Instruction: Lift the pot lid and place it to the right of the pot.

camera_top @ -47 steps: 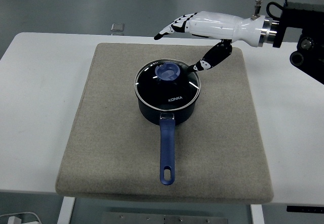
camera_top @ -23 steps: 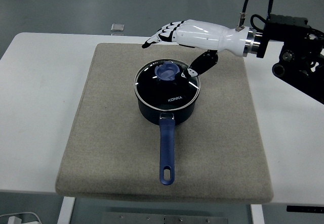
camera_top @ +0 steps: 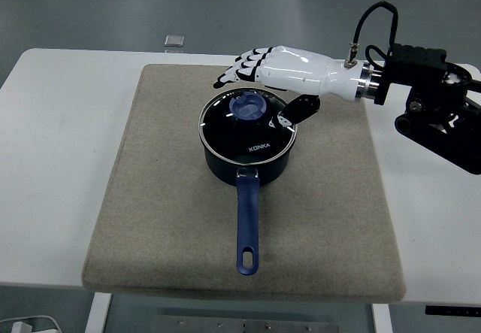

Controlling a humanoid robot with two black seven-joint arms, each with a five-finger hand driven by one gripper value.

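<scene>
One white table (camera_top: 60,122) carries one square beige felt mat (camera_top: 158,220), and one round dark-blue pot (camera_top: 248,164) with a long handle sits at the mat's middle. Its single glass lid (camera_top: 225,130) with a blue knob (camera_top: 248,107) rests on the pot, under the glossy white right hand (camera_top: 282,70), fingers (camera_top: 237,70) extended, released, grasping nothing.

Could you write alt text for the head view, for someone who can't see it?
A white robot right hand, fingers open, reaches over a dark blue pot whose glass lid is on. The pot sits on a beige mat on a white table, handle toward the viewer.
</scene>
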